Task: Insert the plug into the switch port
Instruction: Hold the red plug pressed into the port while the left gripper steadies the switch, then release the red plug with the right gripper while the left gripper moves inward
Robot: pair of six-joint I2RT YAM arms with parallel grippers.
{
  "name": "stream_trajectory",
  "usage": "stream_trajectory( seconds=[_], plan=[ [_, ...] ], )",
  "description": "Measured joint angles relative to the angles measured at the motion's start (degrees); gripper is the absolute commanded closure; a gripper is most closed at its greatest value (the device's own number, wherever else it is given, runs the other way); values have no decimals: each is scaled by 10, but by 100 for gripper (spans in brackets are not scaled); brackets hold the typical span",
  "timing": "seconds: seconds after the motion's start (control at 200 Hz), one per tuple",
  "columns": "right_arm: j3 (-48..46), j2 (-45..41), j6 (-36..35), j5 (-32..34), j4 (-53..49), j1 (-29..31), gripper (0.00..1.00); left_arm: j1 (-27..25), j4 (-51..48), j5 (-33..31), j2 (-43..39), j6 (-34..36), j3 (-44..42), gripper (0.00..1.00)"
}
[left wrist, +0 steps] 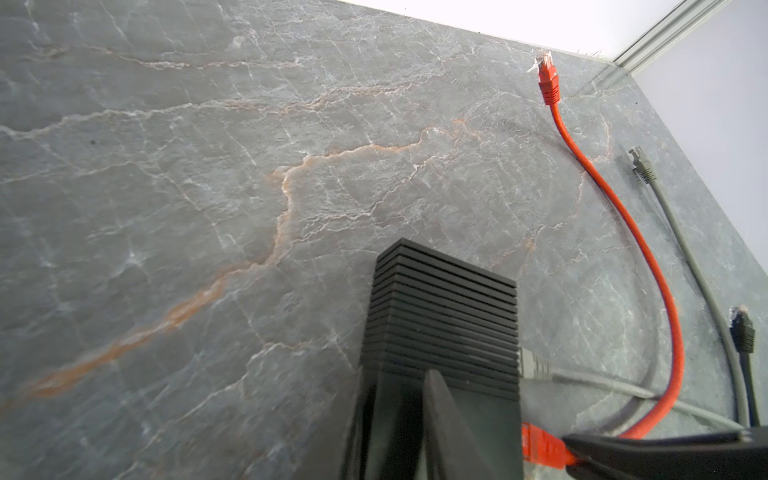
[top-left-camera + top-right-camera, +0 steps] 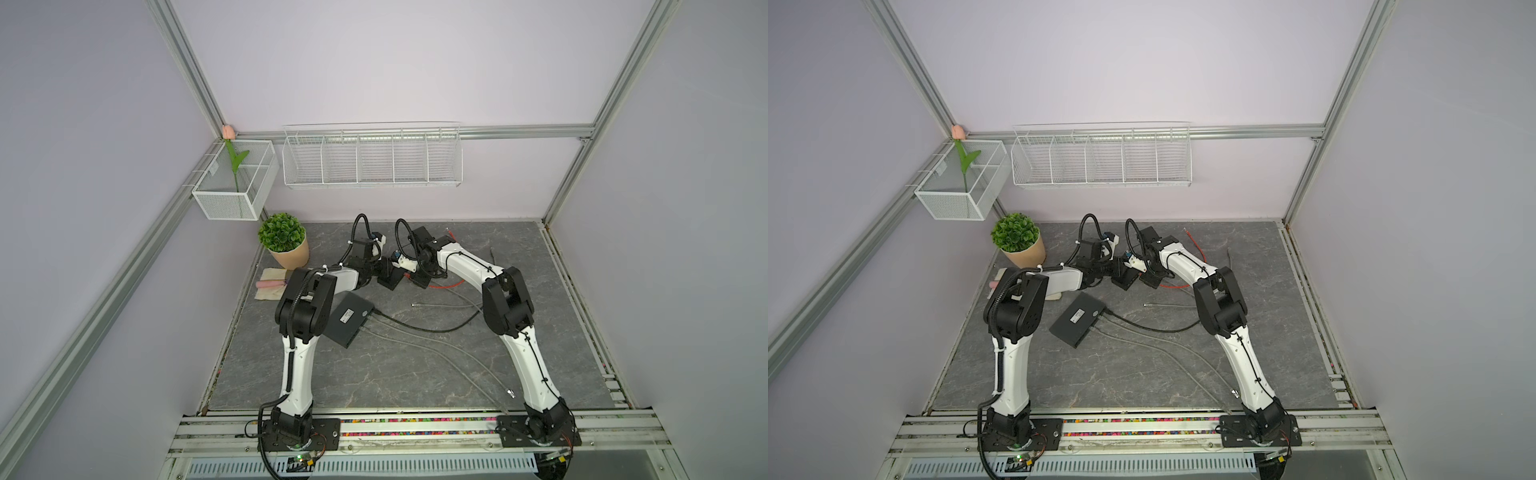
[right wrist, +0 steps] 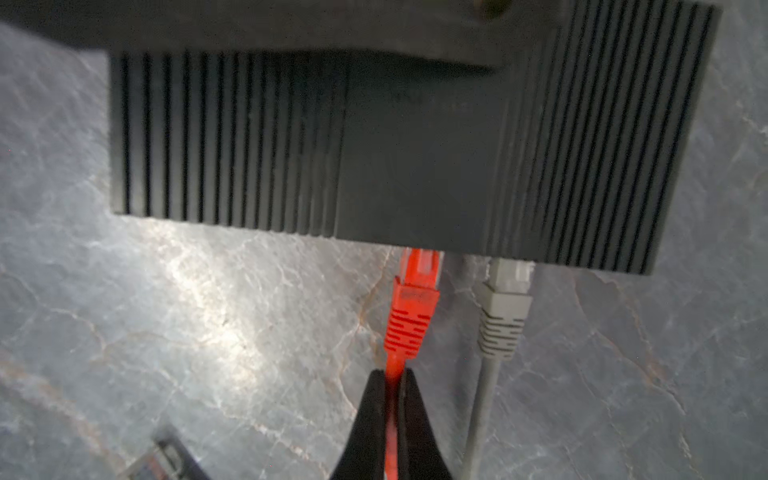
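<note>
red plug (image 3: 413, 307) tip hidden under the switch (image 3: 232, 137) edge, port face out of sight, switch's far side blurred, red cable (image 3: 393, 363) cut off at the frame edge, plug too small in both top views

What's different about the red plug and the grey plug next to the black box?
The red plug is bright red; the grey plug is pale grey. The right end effector pinches the red cable just behind the red plug; nothing holds the grey plug. Both have the same ribbed shape with clear tips, and they sit side by side at the edge of the black switch.
</note>
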Motion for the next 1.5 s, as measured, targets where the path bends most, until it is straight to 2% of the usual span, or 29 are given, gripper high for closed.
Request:
stream_trajectory(
  seconds=[0.38, 0.47, 0.505, 0.58, 0.675, 0.86, 1.04, 1.15, 1.325, 1.505],
  plan=[
    [0, 0, 3, -3, -4, -6, 93, -7, 5, -9, 7, 3, 8, 76],
    [0, 0, 2, -2, -5, -6, 89, -6, 16, -10, 4, -3, 0, 76],
    [1, 0, 1, -2, -5, -6, 83, -5, 20, -10, 2, -7, -5, 72],
    [11, 1, -5, -9, -2, -5, 75, -3, 18, 7, -7, -13, -16, 53],
    [48, 1, -13, -27, 16, -4, 68, 2, -16, 34, -21, -26, -26, 41],
    [115, -5, -25, -54, 33, 11, 64, 5, -66, 73, -69, -30, -38, 36],
    [115, -39, -26, -57, -33, 16, 63, 45, -60, 68, -197, -33, -113, 35],
    [27, -109, -20, -52, -53, 23, 61, 51, -20, 64, -268, -45, -165, 35],
    [-203, -253, 11, -39, -3, 48, 58, 43, 61, 79, -311, -73, -257, 36],
    [-310, -285, 40, -30, 52, 46, 60, 22, 120, 83, -313, -99, -347, 36]
  ],
)
